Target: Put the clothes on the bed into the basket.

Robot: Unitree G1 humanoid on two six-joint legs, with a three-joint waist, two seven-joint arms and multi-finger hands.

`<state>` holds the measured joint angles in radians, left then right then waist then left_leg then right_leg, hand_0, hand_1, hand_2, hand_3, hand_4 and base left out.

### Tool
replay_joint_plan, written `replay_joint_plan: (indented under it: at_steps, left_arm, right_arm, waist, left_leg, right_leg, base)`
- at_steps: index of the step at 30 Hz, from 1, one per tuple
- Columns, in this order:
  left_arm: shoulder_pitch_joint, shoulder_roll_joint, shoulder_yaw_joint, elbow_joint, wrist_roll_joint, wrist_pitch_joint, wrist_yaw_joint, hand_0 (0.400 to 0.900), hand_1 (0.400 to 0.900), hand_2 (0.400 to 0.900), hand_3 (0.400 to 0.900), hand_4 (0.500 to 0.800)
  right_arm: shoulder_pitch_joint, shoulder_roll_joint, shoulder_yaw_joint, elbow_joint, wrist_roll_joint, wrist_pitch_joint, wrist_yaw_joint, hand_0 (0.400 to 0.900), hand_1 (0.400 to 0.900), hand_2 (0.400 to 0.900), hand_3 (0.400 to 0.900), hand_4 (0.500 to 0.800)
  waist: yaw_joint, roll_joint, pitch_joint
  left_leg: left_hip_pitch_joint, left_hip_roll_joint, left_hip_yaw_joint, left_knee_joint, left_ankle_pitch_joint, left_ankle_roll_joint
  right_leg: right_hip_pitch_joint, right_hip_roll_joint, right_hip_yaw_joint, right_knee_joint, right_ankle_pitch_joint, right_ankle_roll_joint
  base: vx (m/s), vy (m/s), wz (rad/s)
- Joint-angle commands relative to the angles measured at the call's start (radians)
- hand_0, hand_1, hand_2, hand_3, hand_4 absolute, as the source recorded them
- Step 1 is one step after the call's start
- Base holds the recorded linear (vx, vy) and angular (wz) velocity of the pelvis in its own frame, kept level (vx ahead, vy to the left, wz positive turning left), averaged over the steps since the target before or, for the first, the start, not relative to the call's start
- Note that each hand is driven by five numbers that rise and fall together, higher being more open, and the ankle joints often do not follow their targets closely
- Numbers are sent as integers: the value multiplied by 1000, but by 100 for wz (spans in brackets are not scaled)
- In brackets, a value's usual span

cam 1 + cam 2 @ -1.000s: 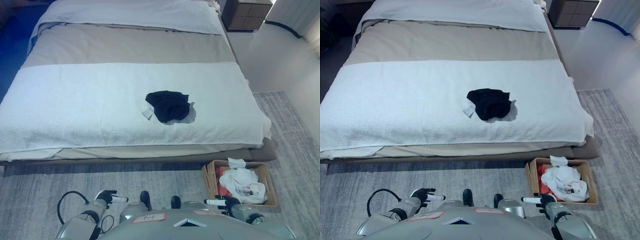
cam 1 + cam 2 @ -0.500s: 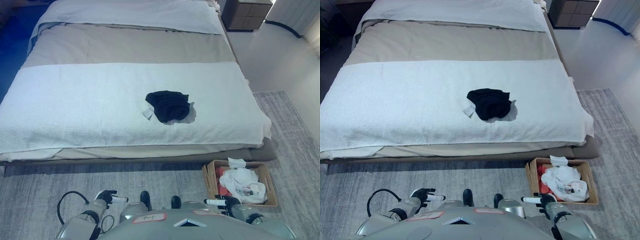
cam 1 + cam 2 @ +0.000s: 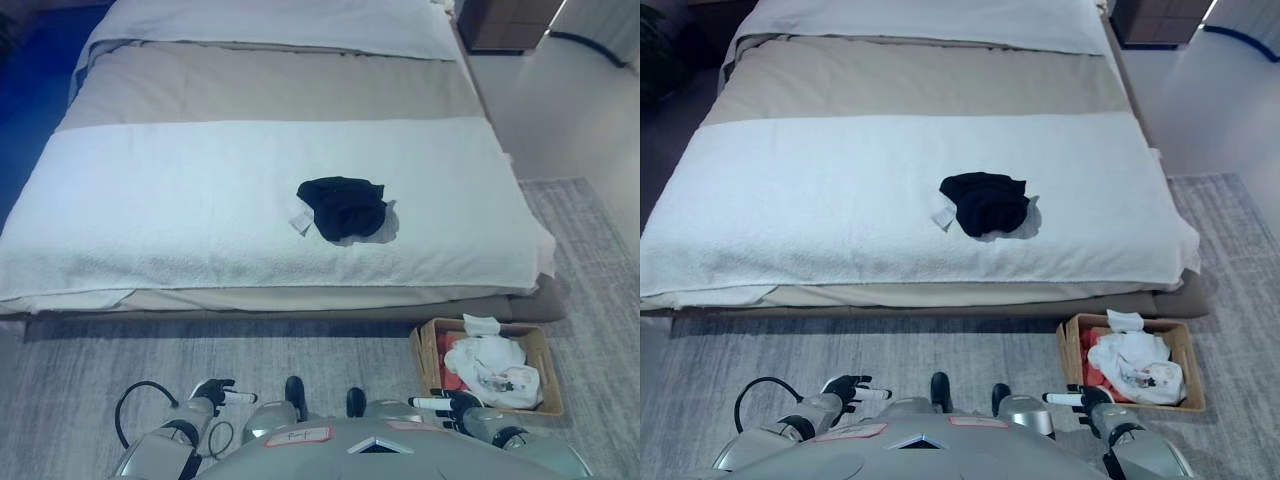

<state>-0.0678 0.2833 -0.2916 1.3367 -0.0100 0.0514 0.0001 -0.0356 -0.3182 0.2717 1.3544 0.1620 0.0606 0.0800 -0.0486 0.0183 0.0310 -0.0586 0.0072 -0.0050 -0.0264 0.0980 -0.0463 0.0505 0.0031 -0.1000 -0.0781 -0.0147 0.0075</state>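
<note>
A crumpled black garment (image 3: 342, 207) with a small white tag lies on the white blanket in the middle of the bed (image 3: 180, 200). On the floor by the bed's near right corner stands a wicker basket (image 3: 424, 352) holding white and red clothes (image 3: 490, 362). My left hand (image 3: 214, 394) shows low at the bottom left, fingers relaxed and holding nothing. My right hand (image 3: 448, 404) hangs at the bottom right, just left of the basket, fingers straight. Both hands are far from the garment.
A grey rug (image 3: 100, 380) covers the floor before the bed. A dark wooden nightstand (image 3: 505, 12) stands at the top right, beside the head of the bed. A pale bare floor (image 3: 570, 110) runs along the bed's right side.
The whole picture has shifted slightly, so the camera has moved. Neither the garment, the basket nor my hands have moved on their own.
</note>
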Motion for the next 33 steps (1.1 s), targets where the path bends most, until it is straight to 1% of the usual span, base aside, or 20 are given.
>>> replay_joint_plan:
  at_steps: [1, 2, 3, 4, 5, 7, 8, 10, 12, 14, 16, 18, 20, 22, 24, 26, 27, 29, 31, 33]
  left_arm:
    - [-69, 29, 7, 15, -39, -9, 9, 900, 900, 900, 900, 800]
    - [-77, 30, 3, 16, -42, -10, 11, 900, 900, 900, 900, 800]
    - [-78, 30, -1, 15, -44, -9, 5, 900, 900, 900, 900, 800]
    - [-75, 30, -2, 15, -44, -8, 2, 900, 900, 900, 900, 800]
    - [-68, 27, -5, 18, -39, -6, -2, 900, 900, 900, 900, 800]
    - [-55, 26, -8, 19, -30, -3, -2, 900, 900, 900, 900, 800]
    - [-49, 28, -10, 20, -30, -3, 1, 900, 900, 900, 900, 800]
    - [-42, 29, -14, 20, -31, -5, 7, 900, 900, 900, 900, 800]
    - [-38, 30, -12, 19, -36, -9, 7, 900, 900, 900, 900, 800]
    - [-30, 29, -8, 20, -40, -12, 7, 900, 900, 900, 900, 800]
    - [-23, 30, -3, 24, -42, -13, 5, 900, 900, 900, 900, 800]
    - [-16, 29, -4, 29, -39, -12, 7, 900, 900, 900, 900, 800]
    - [-25, 36, -10, 27, -38, -14, 8, 900, 900, 900, 900, 800]
    - [-41, 46, -16, 23, -37, -15, 10, 900, 900, 900, 900, 800]
    - [-54, 58, -21, 14, -37, -16, 11, 900, 900, 900, 900, 800]
    - [-66, 70, -24, 10, -36, -16, 12, 900, 900, 900, 900, 800]
    - [-72, 75, -27, 9, -35, -15, 12, 900, 900, 900, 900, 800]
    - [-79, 89, -31, 4, -34, -13, 12, 900, 900, 900, 900, 800]
    - [-92, 99, -36, -1, -40, -13, 18, 900, 900, 900, 900, 800]
    - [-100, 104, -31, 3, -44, -13, 21, 900, 900, 900, 900, 800]
  right_arm:
    - [-65, -83, 38, 9, -8, -13, -9, 900, 900, 900, 900, 800]
    - [-67, -89, 35, 6, -4, -16, -11, 900, 900, 900, 900, 800]
    - [-65, -89, 32, 5, 2, -17, -14, 900, 900, 900, 900, 800]
    - [-61, -90, 29, 6, 6, -16, -15, 900, 900, 900, 900, 800]
    - [-57, -94, 26, 8, 9, -15, -15, 900, 900, 900, 900, 800]
    - [-54, -93, 29, 7, 9, -17, -19, 900, 900, 900, 900, 800]
    - [-54, -93, 35, 6, 7, -18, -20, 900, 900, 900, 900, 800]
    - [-53, -92, 43, 3, 5, -22, -24, 900, 900, 900, 900, 800]
    - [-52, -92, 48, 2, 3, -25, -24, 900, 900, 900, 900, 800]
    - [-51, -92, 53, 2, -1, -26, -20, 900, 900, 900, 900, 800]
    - [-52, -92, 54, 6, -6, -24, -13, 900, 900, 900, 900, 800]
    - [-52, -88, 56, 7, -12, -22, -3, 900, 900, 900, 900, 800]
    - [-50, -80, 51, 10, -10, -21, 0, 900, 900, 900, 900, 800]
    - [-52, -75, 46, 12, -6, -17, 6, 900, 900, 900, 900, 800]
    - [-57, -69, 47, 12, -5, -16, 9, 900, 900, 900, 900, 800]
    - [-68, -62, 46, 6, -2, -16, 11, 900, 900, 900, 900, 800]
    - [-73, -58, 48, 3, 1, -15, 14, 900, 900, 900, 900, 800]
    - [-91, -56, 60, -20, 0, -16, 17, 900, 900, 900, 900, 800]
    - [-119, -58, 70, -44, 4, -21, 8, 900, 900, 900, 900, 800]
    - [-134, -57, 72, -57, 8, -25, 1, 900, 900, 900, 900, 800]
  waist:
    - [21, -44, 78]
    - [21, -51, 87]
    - [18, -49, 86]
    - [17, -45, 84]
    - [20, -42, 81]
    - [31, -33, 83]
    - [36, -28, 87]
    - [41, -24, 94]
    - [47, -21, 98]
    - [54, -17, 93]
    - [59, -13, 80]
    - [64, -19, 59]
    - [59, -29, 47]
    - [58, -47, 37]
    - [64, -62, 21]
    - [67, -76, 7]
    - [66, -81, 6]
    - [58, -90, 18]
    - [44, -87, 43]
    - [41, -83, 56]
  left_leg:
    - [-122, -50, -37, 353, -147, -30]
    - [-173, -65, -49, 401, -128, -37]
    - [-195, -65, -43, 400, -115, -36]
    - [-217, -53, -23, 376, -109, -30]
    - [-245, -41, -10, 330, -98, -23]
    - [-266, -38, -26, 246, -40, -14]
    - [-267, -24, -41, 163, -3, -12]
    - [-278, 6, -63, 55, 30, -16]
    - [-281, 22, -94, -3, 47, -21]
    - [-269, 37, -108, -33, 64, -32]
    - [-254, 49, -105, -37, 81, -38]
    - [-239, 52, -94, -28, 92, -36]
    - [-248, 41, -72, 14, 81, -25]
    - [-291, 0, -47, 113, 37, -5]
    - [-321, -34, -33, 175, -5, 15]
    - [-314, -44, -25, 179, -34, 34]
    - [-302, -48, -24, 172, -43, 43]
    - [-268, -57, -25, 151, -56, 59]
    - [-237, -62, -34, 136, -67, 76]
    - [-201, -62, -34, 124, -83, 82]
  right_leg:
    - [-39, -46, 22, 86, -59, 2]
    - [-45, -47, 15, 89, -57, -2]
    - [-46, -42, 6, 90, -60, -6]
    - [-44, -37, -1, 90, -68, -11]
    - [-36, -28, -3, 90, -80, -15]
    - [-27, -1, 4, 96, -86, -21]
    - [-18, 13, 10, 98, -94, -24]
    - [1, 27, 26, 94, -106, -23]
    - [25, 36, 49, 83, -113, -19]
    - [55, 41, 84, 67, -124, -9]
    - [77, 39, 114, 55, -134, 2]
    - [97, 19, 135, 44, -147, 14]
    - [107, -13, 133, 50, -160, 28]
    - [104, -55, 137, 69, -163, 56]
    - [81, -86, 153, 113, -162, 73]
    - [33, -97, 164, 198, -139, 88]
    - [8, -96, 166, 259, -106, 94]
    - [-63, -90, 167, 392, 3, 106]
    - [-119, -81, 154, 525, 69, 110]
    - [-158, -84, 115, 571, 52, 101]
  base:
    - [-151, -142, 27]
    - [-100, -136, 34]
    - [-31, -119, 41]
    - [35, -85, 23]
    - [85, -73, 8]
    - [134, -35, -14]
    - [151, 3, -28]
    - [146, 20, -33]
    - [179, 42, -43]
    - [227, 86, -56]
    - [253, 155, -57]
    - [271, 212, -43]
    - [241, 240, -10]
    - [231, 283, -18]
    - [245, 268, -32]
    - [254, 250, -29]
    - [239, 242, -18]
    - [180, 225, -3]
    - [124, 235, 5]
    - [169, 200, 7]
